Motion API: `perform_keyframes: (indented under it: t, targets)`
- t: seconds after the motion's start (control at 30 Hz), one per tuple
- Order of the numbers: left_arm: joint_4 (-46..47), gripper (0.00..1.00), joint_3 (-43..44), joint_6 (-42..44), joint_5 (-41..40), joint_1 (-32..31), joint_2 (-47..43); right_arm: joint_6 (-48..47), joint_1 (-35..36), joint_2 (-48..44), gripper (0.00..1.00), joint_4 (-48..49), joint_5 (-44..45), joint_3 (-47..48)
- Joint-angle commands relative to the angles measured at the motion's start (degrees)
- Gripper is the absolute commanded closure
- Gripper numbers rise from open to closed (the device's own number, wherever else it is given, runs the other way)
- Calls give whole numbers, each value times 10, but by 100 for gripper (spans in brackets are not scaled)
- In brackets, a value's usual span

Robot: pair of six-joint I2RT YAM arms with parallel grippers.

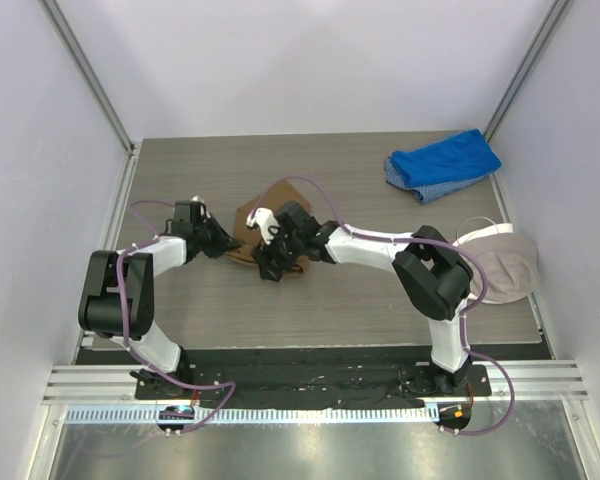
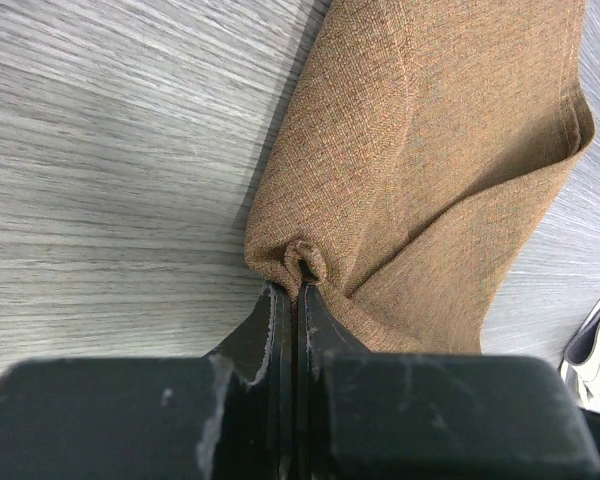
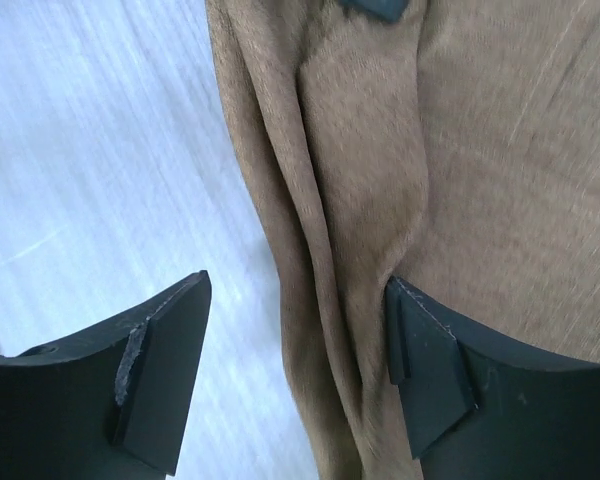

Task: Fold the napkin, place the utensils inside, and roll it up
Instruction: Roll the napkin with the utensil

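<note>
Napkin (image 1: 246,220): one tan-brown cloth, bunched into long folds at the middle of the table (image 1: 360,300), caught between my two grippers. My left gripper (image 2: 292,290) has its jaws pressed together on a small pinch of the napkin's edge. My right gripper (image 3: 295,350) has its jaws wide apart, straddling a raised fold; one finger (image 3: 430,370) lies against the cloth, the other (image 3: 160,370) sits over bare wood. Further out, by the right edge, lies one beige-and-white cap-like item (image 1: 500,265). In the far right corner lies a folded bright blue cloth (image 1: 442,163) on top of a blue checked one.
</note>
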Motion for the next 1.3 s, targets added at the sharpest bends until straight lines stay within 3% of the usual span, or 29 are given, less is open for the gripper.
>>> perform_keyframes:
  t: [0.0,0.4,0.77,1.03,1.2,1.27]
  targets:
    - [-66,100,-5,18,-28,0,2,-40,21,-19,24,128,103,-13]
    - [-68,100,-5,21,-27,0,-3,-89,45,4,24,160,155,-17]
    - [-67,100,-4,22,-25,0,-2,-89,47,45,24,76,83,32]
    - [-65,100,-3,22,-23,0,-1,-85,46,44,26,61,91,38]
    - [-65,100,-3,21,-23,0,-3,-81,45,44,38,62,104,36]
    - [-64,100,-4,22,-20,0,-3,-77,46,50,52,58,108,39]
